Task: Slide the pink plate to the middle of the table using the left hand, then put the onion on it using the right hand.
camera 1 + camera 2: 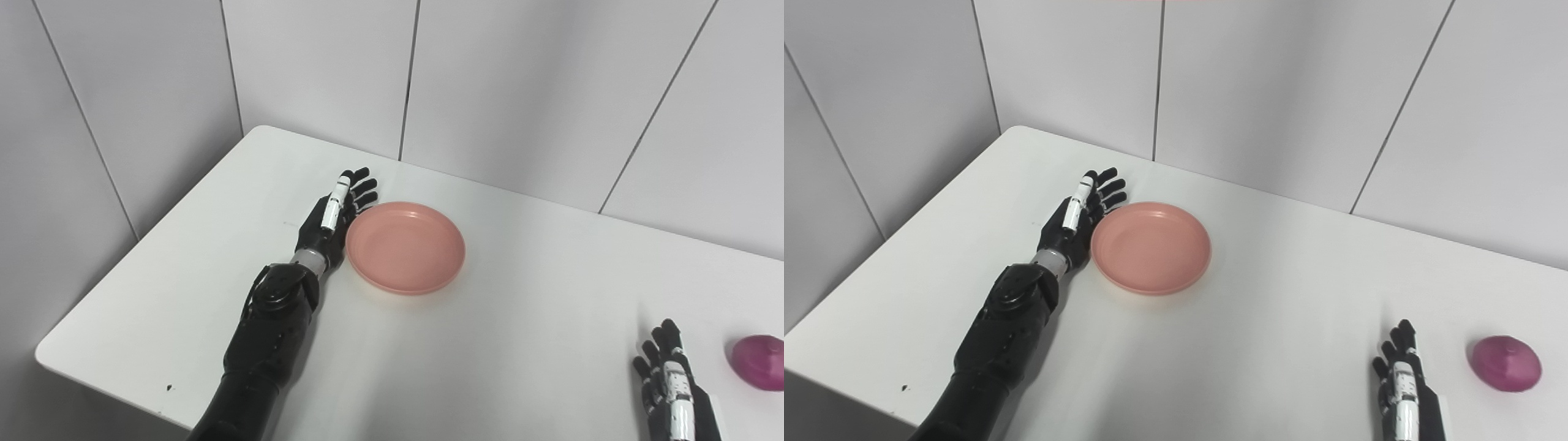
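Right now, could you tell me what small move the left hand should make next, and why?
Probably a gentle push rightward, toward the table's middle. The left hand stands open, edge-on at the left rim of the pink plate, which sits left of centre. The onion lies on the table beside the open right hand, untouched.

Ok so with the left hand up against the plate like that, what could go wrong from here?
1. The left hand meets only the left rim of the pink plate, with open fingers. An off-centre push might spin it rather than slide it straight.
2. The onion is round and lies free on the table, beside the open right hand. A careless reach might roll it away.
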Robot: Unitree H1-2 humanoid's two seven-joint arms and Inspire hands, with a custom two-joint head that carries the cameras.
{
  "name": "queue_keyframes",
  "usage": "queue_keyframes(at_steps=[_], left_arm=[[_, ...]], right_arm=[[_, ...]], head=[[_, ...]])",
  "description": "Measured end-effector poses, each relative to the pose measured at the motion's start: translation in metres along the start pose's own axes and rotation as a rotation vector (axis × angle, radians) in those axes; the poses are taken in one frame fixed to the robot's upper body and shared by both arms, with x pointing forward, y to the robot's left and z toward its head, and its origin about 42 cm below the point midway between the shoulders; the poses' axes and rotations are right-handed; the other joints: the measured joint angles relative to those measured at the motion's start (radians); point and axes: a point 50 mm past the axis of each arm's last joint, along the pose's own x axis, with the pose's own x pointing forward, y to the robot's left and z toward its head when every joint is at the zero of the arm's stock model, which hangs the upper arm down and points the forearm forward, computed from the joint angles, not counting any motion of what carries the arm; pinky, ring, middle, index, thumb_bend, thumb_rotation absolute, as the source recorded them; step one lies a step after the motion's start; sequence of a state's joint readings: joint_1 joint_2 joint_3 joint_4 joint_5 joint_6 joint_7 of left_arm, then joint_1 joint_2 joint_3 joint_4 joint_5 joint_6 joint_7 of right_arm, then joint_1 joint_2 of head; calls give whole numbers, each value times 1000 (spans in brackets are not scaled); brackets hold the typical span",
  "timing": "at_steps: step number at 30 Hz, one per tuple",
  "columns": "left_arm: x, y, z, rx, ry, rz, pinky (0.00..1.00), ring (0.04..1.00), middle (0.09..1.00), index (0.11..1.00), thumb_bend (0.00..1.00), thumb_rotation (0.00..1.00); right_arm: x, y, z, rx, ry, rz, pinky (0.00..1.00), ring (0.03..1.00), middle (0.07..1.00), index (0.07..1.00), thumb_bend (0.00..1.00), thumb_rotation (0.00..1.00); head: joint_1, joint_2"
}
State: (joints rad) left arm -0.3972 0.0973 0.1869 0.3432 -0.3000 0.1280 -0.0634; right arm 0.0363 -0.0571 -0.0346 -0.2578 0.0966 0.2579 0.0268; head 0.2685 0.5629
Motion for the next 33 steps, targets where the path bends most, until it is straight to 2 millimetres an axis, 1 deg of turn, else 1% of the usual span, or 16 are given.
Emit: queue_keyframes(at_steps=[2,11,13,15,17,19,27,33], left_arm=[[-2,-4,-2,-6,-1,-6,865,881,880,856,347,1000],[-8,-10,-2,-10,-5,-12,861,875,875,853,343,1000],[-8,-12,-3,-11,-4,-15,858,872,873,849,341,1000],[-9,-15,-4,-15,-2,-15,862,876,877,856,343,1000],[-10,-18,-3,-19,4,-19,863,875,877,858,346,1000],[-10,-20,-4,-19,9,-23,863,876,878,858,350,1000],[-16,-26,-7,-18,14,-46,856,876,880,861,343,1000],[-21,-34,-10,-33,17,-59,856,869,871,849,349,1000]], right_arm=[[0,-1,-1,1,-4,-1,1000,1000,1000,1000,0,1000],[2,-3,-7,-6,-26,-5,1000,1000,1000,1000,28,1000],[2,-4,-8,-6,-28,-2,1000,1000,1000,1000,26,1000],[2,-5,-11,-7,-24,0,1000,1000,1000,1000,39,1000],[2,-5,-11,-9,-25,2,1000,1000,1000,1000,52,1000],[2,-4,-11,-12,-34,4,1000,1000,1000,1000,65,1000],[3,-3,-12,-23,-34,3,1000,1000,1000,1000,105,1000],[3,-2,-13,-28,-33,4,1000,1000,1000,1000,98,1000]], head=[[-12,5],[-45,15],[-61,21],[-64,25],[-86,31],[-88,32],[-130,49],[-147,57]])
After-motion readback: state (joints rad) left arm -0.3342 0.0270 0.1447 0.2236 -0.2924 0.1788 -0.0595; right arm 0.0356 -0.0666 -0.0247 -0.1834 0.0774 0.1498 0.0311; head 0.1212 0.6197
